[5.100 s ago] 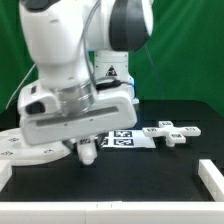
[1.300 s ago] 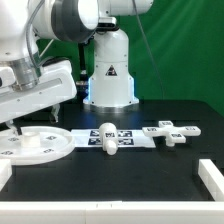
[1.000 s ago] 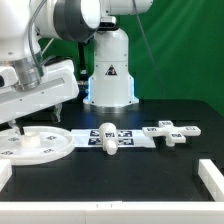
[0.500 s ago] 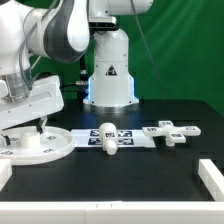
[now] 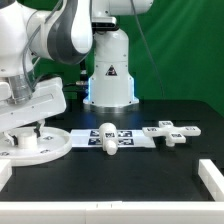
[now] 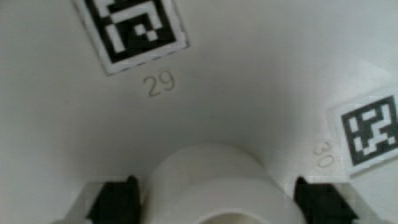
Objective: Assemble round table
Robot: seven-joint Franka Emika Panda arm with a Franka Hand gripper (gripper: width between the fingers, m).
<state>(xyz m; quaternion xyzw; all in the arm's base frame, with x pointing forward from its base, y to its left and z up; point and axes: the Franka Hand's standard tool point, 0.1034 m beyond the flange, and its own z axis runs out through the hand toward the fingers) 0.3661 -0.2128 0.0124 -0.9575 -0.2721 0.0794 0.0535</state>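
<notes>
The wide white round disc [image 5: 55, 152] lies flat at the exterior view's left, with small tags on its top. My gripper [image 5: 30, 140] is low over it, fingers pointing down. In the wrist view the disc's surface [image 6: 249, 90] fills the picture with tags marked 29 and 30. A raised white rounded hub [image 6: 217, 180] stands between my gripper's [image 6: 217, 202] dark fingers [image 6: 116, 200]. The jaws are spread wide, one on each side of the hub. The short thick leg [image 5: 108, 136] lies on the marker board [image 5: 135, 141]. The lobed foot [image 5: 172, 133] lies to the exterior view's right of the board.
The robot's white base [image 5: 110, 75] stands behind the marker board. White rails sit at the table's front corners, at the exterior view's right [image 5: 210, 175] and left [image 5: 4, 172]. A green curtain hangs behind.
Five seconds ago the gripper hung near the marker board. Since then it has moved to the exterior view's left over the disc, and now it is holding still.
</notes>
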